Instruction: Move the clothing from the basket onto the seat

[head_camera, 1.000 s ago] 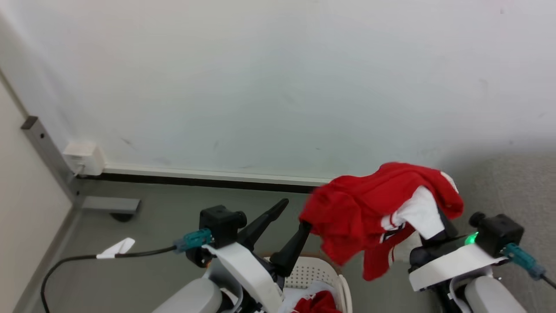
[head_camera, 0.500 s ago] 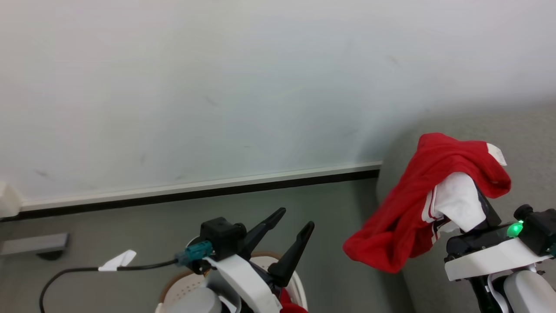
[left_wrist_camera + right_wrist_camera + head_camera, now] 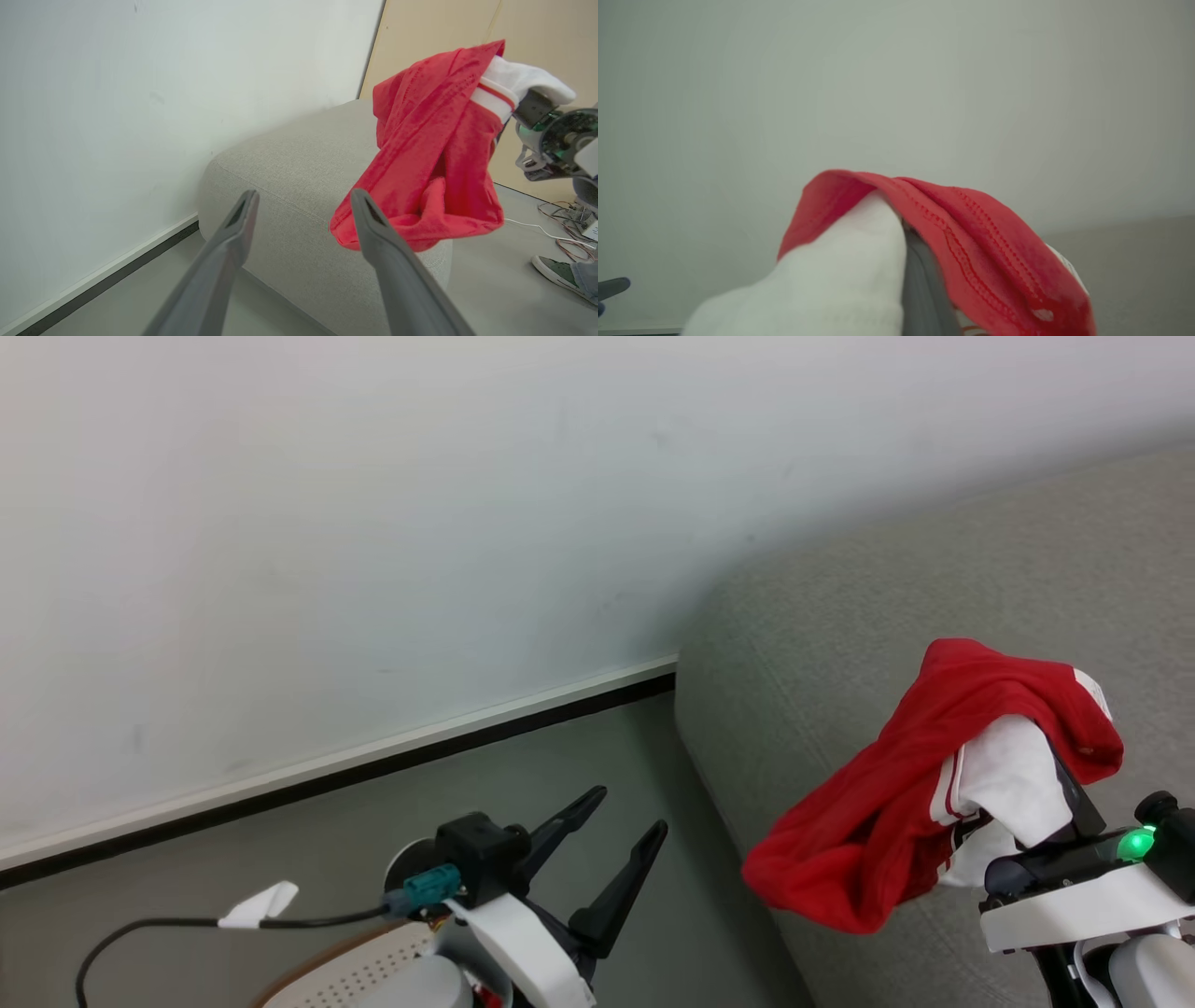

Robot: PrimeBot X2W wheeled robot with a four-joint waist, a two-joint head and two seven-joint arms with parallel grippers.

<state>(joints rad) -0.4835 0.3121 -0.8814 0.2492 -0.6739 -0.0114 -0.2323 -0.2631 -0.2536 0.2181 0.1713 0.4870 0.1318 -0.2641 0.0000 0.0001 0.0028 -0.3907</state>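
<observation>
Head view: right gripper (image 3: 1062,779) grips the clothing (image 3: 868,821), hanging over the sofa (image 3: 840,607). Empty left gripper (image 3: 627,810) spread wide.

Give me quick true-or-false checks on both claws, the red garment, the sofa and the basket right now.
The red fabric garment with white trim hangs from the right claw. True.
The left claw is shut on cloth. False: it is open and empty.
The garment lies flat on the light grey upholstered sofa. False: it is held up, draped over the right claw.
The white perforated plastic basket with a brown rim sits below the left claw in the head view. True.
</observation>
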